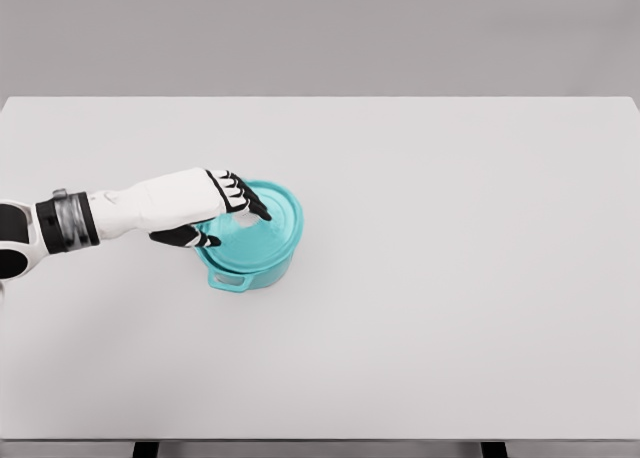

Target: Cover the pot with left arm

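Note:
A teal pot (245,274) stands on the white table (450,278), left of the middle. Its teal lid (280,218) lies on top of it, with a pale knob (245,221) at the centre. My left hand (238,228) reaches in from the left and hovers over the lid's left half. Its fingers (252,206) are spread just above the knob, and the thumb sits lower, by the pot's left rim, apart from the knob. The fingers hold nothing. A small handle (228,281) shows on the pot's front left. The pot's inside is hidden.
The table's front edge runs along the bottom of the view, with two dark legs below it.

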Available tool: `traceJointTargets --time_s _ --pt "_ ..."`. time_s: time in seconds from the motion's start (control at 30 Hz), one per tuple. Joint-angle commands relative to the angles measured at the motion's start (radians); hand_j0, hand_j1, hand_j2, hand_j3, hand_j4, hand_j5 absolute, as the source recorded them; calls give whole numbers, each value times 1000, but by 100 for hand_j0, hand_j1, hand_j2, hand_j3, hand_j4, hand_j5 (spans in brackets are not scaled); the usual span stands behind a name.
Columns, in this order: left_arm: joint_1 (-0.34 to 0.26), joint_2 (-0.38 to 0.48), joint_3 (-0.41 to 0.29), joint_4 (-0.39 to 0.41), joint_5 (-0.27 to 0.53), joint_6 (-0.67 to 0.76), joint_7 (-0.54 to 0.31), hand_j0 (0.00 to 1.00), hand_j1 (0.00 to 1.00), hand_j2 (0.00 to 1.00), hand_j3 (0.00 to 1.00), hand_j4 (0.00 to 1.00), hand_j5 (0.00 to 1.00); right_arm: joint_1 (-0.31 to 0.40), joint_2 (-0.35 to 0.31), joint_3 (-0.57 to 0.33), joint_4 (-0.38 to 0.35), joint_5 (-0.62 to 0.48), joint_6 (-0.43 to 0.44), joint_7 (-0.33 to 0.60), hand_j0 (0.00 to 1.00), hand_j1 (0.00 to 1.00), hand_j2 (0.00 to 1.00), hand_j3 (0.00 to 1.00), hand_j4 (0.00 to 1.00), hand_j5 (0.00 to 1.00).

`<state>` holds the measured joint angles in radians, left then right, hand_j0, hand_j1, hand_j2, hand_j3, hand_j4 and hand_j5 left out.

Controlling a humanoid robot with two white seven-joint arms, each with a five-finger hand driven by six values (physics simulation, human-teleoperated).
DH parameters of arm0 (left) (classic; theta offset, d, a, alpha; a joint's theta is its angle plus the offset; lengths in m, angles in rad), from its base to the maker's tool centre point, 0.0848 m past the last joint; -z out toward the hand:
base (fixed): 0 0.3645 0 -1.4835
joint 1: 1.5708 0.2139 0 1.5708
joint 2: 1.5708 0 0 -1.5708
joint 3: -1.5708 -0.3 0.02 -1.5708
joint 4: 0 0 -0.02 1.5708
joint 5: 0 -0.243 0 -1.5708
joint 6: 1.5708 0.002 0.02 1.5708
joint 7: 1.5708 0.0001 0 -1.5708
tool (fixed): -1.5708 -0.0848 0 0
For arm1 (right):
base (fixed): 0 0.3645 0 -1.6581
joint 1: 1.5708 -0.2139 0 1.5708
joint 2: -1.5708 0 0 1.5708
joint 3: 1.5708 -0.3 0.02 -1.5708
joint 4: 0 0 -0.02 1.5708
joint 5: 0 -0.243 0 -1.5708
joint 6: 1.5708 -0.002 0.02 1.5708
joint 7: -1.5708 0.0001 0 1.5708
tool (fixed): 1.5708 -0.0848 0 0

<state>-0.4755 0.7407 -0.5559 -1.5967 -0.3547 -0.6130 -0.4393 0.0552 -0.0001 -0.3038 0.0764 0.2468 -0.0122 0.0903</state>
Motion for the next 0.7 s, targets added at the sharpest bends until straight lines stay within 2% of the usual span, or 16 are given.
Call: traceJointTargets --time_s 0.0,0.23,0.53,0.67 --pt "2 0 1 0 8 2 1 85 85 85 85 85 85 0 0 0 0 0 0 0 100 100 100 100 100 100" --pt "2 3 2 -6 8 2 1 87 87 87 87 87 87 0 0 0 0 0 0 0 100 100 100 100 100 100" --pt "-11 14 16 -40 10 2 -1 99 99 99 99 99 99 0 0 0 0 0 0 0 100 100 100 100 100 100" --pt "-17 14 22 -54 11 2 -2 100 100 100 100 100 100 0 0 0 0 0 0 0 100 100 100 100 100 100"
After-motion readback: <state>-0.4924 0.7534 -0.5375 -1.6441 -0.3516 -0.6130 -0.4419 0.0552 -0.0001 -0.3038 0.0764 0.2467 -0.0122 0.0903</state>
